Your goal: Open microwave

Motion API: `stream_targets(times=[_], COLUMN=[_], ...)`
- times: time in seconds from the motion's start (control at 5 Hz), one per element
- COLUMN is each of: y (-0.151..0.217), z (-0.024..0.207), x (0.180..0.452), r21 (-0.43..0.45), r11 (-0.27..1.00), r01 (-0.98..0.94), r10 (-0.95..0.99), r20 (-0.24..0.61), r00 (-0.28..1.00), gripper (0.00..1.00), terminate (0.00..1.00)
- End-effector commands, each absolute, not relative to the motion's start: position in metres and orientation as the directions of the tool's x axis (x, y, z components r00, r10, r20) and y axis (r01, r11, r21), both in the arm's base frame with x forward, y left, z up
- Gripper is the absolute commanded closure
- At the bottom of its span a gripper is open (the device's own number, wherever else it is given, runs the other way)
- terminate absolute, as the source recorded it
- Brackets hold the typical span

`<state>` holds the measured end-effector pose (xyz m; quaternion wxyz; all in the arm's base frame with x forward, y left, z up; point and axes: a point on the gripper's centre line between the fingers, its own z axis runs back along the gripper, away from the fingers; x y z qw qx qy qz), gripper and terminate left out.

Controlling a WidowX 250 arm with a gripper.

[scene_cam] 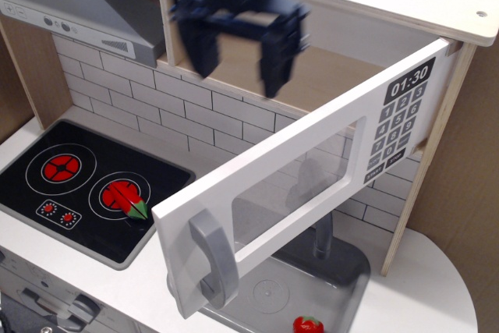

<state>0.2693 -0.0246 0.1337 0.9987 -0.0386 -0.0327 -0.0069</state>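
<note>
Microwave (312,185) door swung wide out over the sink (273,294), hinged at right — clock display reads 01:30, grey bar handle at its free end. Gripper (238,64) up in front of the open cavity, blurred, jaws spread and holding nothing, clear of the door. Strawberry (308,324) lies in the sink.

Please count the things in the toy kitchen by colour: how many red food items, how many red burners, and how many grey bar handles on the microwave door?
Red food items: 2
Red burners: 2
Grey bar handles: 1
Total: 5
</note>
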Motion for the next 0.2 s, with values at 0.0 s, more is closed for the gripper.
stream_targets(times=[0.0], y=[-0.0156], z=[0.1528], x=[0.2623], r21=[-0.077], r11=[0.997], r01=[0.021], r10=[-0.014], r20=[0.096], r00=[0.995], gripper=[0.0], terminate=[1.0])
